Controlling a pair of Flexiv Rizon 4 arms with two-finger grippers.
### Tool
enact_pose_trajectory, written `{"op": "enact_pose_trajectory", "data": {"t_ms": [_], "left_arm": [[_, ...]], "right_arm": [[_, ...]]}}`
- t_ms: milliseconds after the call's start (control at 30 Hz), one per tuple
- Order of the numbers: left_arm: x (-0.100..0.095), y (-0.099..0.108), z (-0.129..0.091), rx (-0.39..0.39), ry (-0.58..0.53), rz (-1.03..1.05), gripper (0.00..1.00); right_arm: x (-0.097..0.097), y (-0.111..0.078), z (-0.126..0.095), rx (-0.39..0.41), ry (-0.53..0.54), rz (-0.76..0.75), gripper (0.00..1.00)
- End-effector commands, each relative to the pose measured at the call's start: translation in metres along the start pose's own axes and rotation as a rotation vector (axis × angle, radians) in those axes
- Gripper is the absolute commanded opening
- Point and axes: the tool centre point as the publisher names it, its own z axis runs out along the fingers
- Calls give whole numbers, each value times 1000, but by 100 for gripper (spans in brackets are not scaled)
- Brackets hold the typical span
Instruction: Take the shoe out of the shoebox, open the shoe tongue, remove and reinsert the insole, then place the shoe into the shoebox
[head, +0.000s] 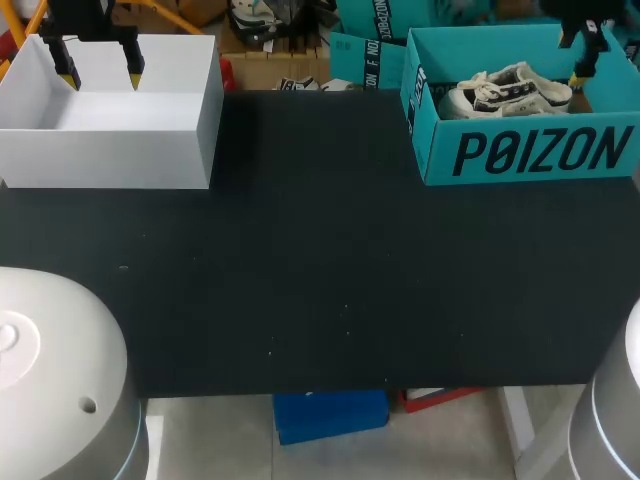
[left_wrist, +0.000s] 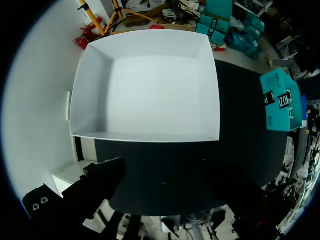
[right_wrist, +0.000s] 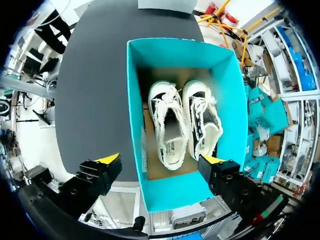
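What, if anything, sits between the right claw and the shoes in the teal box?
Nothing visible. The right gripper hangs open directly above the lidless shoebox, and both shoes lie uncovered inside.

The left gripper (head: 101, 72) hangs in the upper left of the head view, its 2 yellow-tipped fingers (head: 68, 75) pointing down and spread wide. The right gripper (right_wrist: 160, 160) sits at the upper right edge, fingers likewise wide apart
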Motion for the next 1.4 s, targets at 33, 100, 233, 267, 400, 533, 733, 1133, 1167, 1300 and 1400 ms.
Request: {"op": "enact_pose_trajectory", "data": {"t_ms": [33,100,233,267,400,533,733,1133,1167,1300,1400], "left_arm": [[0,1,0,0,-1,-1,100],[0,1,0,0,-1,-1,100],[0,1,0,0,-1,-1,100],[0,1,0,0,-1,-1,100],[0,1,0,0,-1,-1,100],[0,1,0,0,-1,-1,100],[0,1,0,0,-1,-1,100],[0,1,0,0,-1,-1,100],[0,1,0,0,-1,-1,100],[0,1,0,0,-1,-1,100],[0,1,0,0,-1,-1,100]], "right_arm": [[-16,-3,12,-23,33,-21,100],[-21,-4,16,-23,37,-20,100],[-31,-4,24,-30,44,-15,100],[-33,-3,27,-29,45,-15,100],[-36,0,36,-33,60,-25,100],[-38,2,45,-37,69,-37,100],[-36,8,60,-41,82,-47,96],[-38,11,103,-51,100,-71,80],[-39,11,105,-53,101,-74,80],[-44,8,115,-52,108,-94,60],[-49,4,118,-48,111,-105,65]]}}
